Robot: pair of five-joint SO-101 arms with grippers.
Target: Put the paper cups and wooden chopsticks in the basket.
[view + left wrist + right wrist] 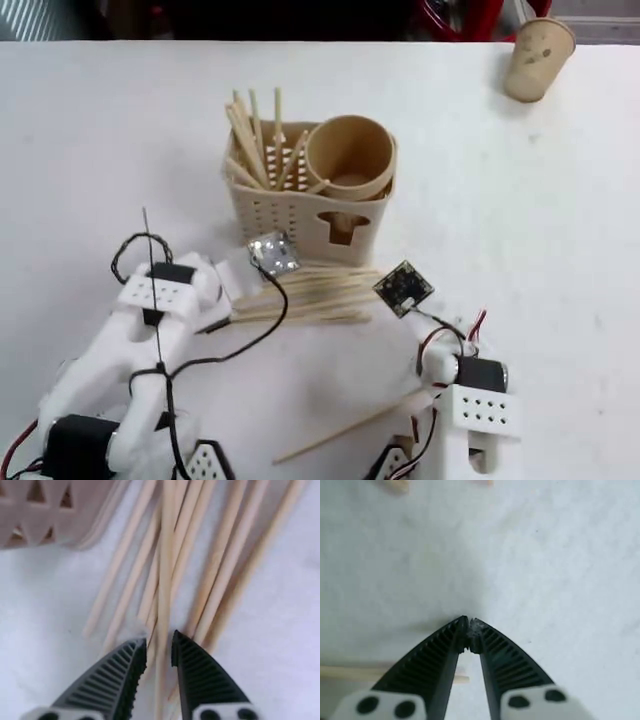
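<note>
The beige slotted basket holds several wooden chopsticks and one paper cup. A second paper cup lies at the far right corner of the table. A pile of chopsticks lies flat in front of the basket. My left gripper is down at the pile's left end, open around a chopstick that runs between its fingers. My right gripper hovers over bare table, shut on nothing, with a single chopstick beside it.
The basket's wall stands close beyond the pile. One loose chopstick lies slanted between the two arms near the front edge. The white table has free room to the left and right of the basket.
</note>
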